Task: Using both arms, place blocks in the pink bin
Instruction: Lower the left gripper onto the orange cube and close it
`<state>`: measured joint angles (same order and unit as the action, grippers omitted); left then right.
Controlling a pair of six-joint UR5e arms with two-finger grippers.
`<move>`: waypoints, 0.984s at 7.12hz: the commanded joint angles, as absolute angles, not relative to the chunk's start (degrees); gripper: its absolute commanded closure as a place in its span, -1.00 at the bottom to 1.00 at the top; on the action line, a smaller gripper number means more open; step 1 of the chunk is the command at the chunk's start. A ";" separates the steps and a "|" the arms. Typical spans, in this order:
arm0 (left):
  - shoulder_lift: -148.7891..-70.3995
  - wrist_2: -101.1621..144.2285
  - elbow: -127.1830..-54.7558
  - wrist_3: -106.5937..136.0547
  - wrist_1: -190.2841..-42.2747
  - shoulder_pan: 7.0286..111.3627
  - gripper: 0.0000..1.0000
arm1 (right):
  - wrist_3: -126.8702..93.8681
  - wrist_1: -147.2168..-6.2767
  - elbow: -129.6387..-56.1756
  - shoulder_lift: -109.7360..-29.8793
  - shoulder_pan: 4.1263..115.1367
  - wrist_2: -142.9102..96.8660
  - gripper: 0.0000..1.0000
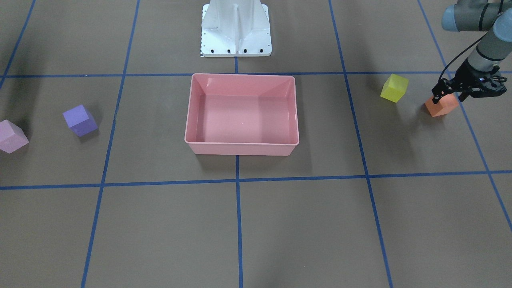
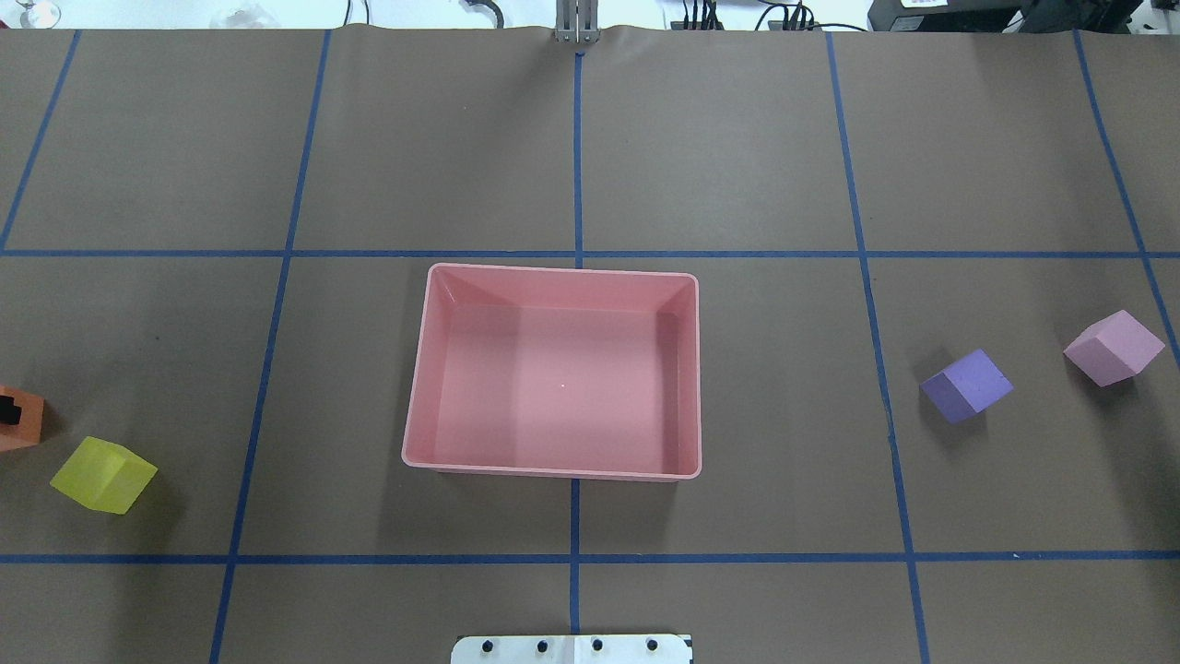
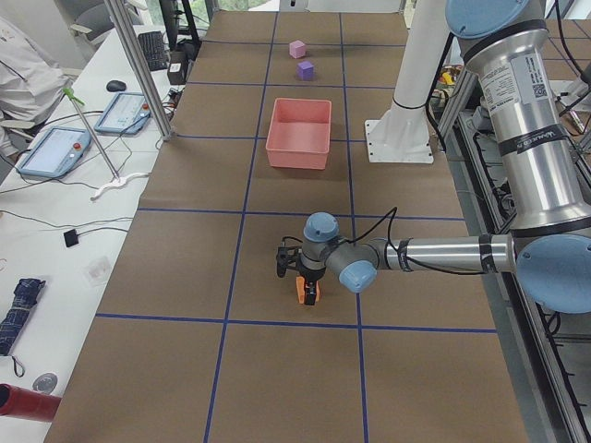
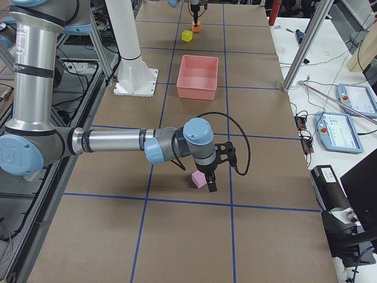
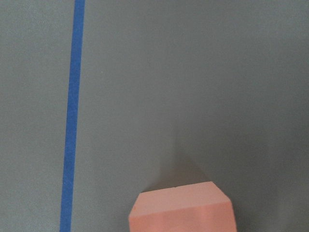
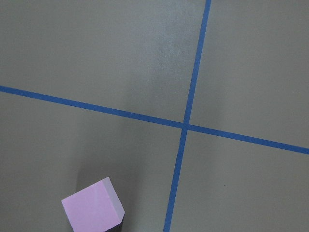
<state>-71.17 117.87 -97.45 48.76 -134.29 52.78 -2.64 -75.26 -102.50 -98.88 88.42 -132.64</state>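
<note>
The pink bin (image 1: 242, 149) stands empty at the table's middle, also in the overhead view (image 2: 417, 387). My left gripper (image 1: 450, 96) is down over the orange block (image 1: 442, 107), its fingers spread on either side of it; the block rests on the table and fills the bottom of the left wrist view (image 5: 181, 208). The yellow block (image 1: 395, 88) lies beside it. The purple block (image 1: 80, 120) and light pink block (image 1: 12, 137) lie on the other side. My right gripper (image 4: 206, 183) hangs close to the light pink block (image 4: 198, 178); it is open.
The white base pedestal (image 1: 236, 32) stands behind the bin. Blue tape lines (image 2: 576, 254) grid the brown table. Desks with tablets (image 4: 341, 130) and metal posts (image 4: 306, 47) run along the table's side opposite the pedestal. The left wrist view does not show its fingers.
</note>
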 commanded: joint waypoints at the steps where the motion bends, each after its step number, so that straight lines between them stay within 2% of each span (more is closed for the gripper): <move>1: -71.28 117.77 -97.12 48.69 -134.38 50.55 -0.71 | -2.46 -75.23 -102.48 -98.88 88.42 -132.63 -0.99; 2: -71.28 116.73 -97.12 48.43 -134.38 49.93 -0.36 | -2.46 -75.23 -102.48 -98.88 88.42 -132.63 -0.99; 3: -71.37 116.63 -97.12 48.08 -134.56 50.01 0.14 | -2.46 -75.23 -102.48 -98.88 88.42 -132.63 -0.99; 5: -71.81 119.42 -99.39 47.46 -134.21 50.45 0.51 | -2.72 -75.32 -102.48 -98.88 88.42 -132.71 -0.99; 7: -74.42 123.47 -103.42 46.14 -133.60 55.96 0.54 | -2.90 -75.32 -102.57 -98.88 88.42 -132.80 -0.99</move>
